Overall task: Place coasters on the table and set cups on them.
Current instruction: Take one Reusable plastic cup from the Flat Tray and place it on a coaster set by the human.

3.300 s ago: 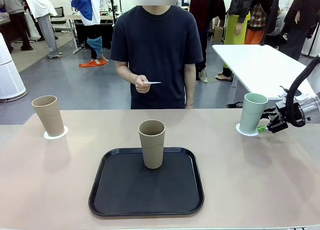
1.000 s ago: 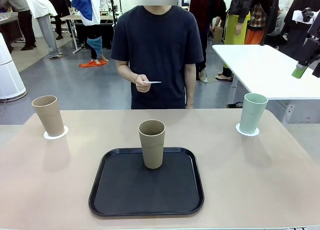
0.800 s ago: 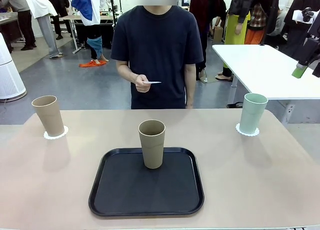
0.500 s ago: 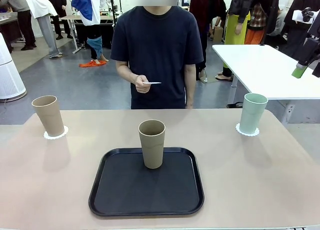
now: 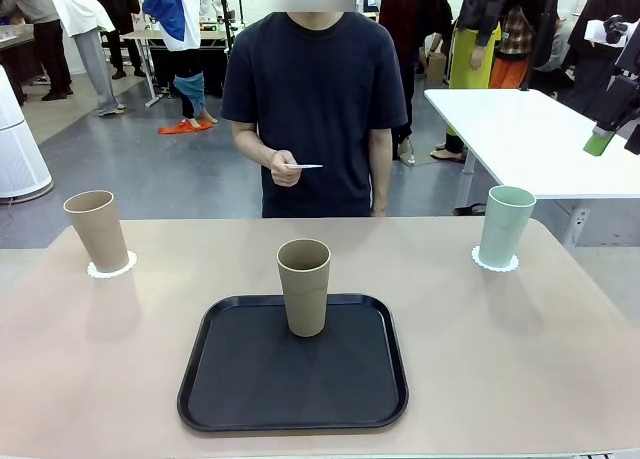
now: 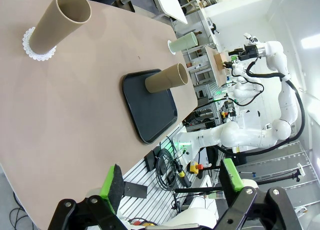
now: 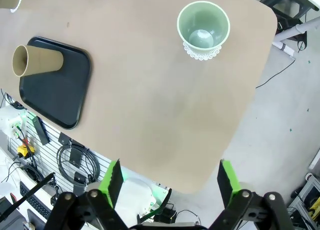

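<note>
While the tan cup [image 5: 97,229] stands on a coaster [image 5: 111,269] by the table's [image 5: 500,349] far left edge and the mint cup [image 5: 506,225] on another coaster [image 5: 495,262] near its far right corner, the third cup [image 5: 303,286] stands on the black tray [image 5: 293,379] at the middle of the near edge. Beyond the far edge the person's hand [image 5: 284,166] holds a thin white card [image 5: 304,165]. My left gripper [image 6: 171,179] and right gripper [image 7: 169,176] are spread wide, grasping nothing.

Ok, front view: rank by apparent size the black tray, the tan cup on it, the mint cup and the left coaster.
1. black tray
2. tan cup, which looks bigger than the mint cup but stands nearer the camera, so those two are unsure
3. left coaster, smallest
</note>
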Robot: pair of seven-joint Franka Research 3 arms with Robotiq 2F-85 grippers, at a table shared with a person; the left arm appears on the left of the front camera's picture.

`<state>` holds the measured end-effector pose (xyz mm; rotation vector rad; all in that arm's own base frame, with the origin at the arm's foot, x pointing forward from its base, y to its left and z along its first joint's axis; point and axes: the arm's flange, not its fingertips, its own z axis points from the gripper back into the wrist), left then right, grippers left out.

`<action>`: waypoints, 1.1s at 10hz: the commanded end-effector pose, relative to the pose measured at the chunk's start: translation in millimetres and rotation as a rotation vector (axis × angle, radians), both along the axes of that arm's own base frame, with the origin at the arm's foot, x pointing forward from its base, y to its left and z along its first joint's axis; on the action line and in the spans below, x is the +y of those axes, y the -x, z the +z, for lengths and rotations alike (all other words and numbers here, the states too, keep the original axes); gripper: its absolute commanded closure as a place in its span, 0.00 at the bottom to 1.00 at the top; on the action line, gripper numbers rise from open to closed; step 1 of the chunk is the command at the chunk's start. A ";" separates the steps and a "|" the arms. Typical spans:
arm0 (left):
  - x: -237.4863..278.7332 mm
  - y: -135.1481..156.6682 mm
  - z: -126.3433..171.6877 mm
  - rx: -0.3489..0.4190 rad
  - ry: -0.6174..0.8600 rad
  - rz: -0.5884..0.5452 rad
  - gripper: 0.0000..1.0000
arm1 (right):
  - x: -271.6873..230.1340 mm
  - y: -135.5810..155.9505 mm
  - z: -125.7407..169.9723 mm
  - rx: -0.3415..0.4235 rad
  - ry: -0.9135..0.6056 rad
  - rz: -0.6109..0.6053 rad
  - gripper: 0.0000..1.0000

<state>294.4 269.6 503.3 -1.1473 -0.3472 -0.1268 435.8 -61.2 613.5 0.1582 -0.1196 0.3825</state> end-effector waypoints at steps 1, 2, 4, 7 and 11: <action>0.5 1.1 3.5 0.003 0.014 0.009 0.00 | -24.8 13.1 -18.3 0.035 -0.240 0.056 0.00; 0.5 1.1 3.5 0.003 0.014 0.009 0.00 | -54.8 17.3 -34.8 0.038 -0.449 0.031 0.00; 0.5 1.1 3.5 0.003 0.014 0.009 0.00 | -110.0 32.4 -73.1 0.136 -0.919 0.070 0.00; 0.5 1.1 3.5 0.003 0.014 0.009 0.00 | -168.4 74.3 -128.5 0.089 -1.194 -0.201 0.00; 0.5 1.1 3.5 0.003 0.014 0.009 0.00 | -209.1 132.3 -145.7 0.023 -1.169 -0.513 0.00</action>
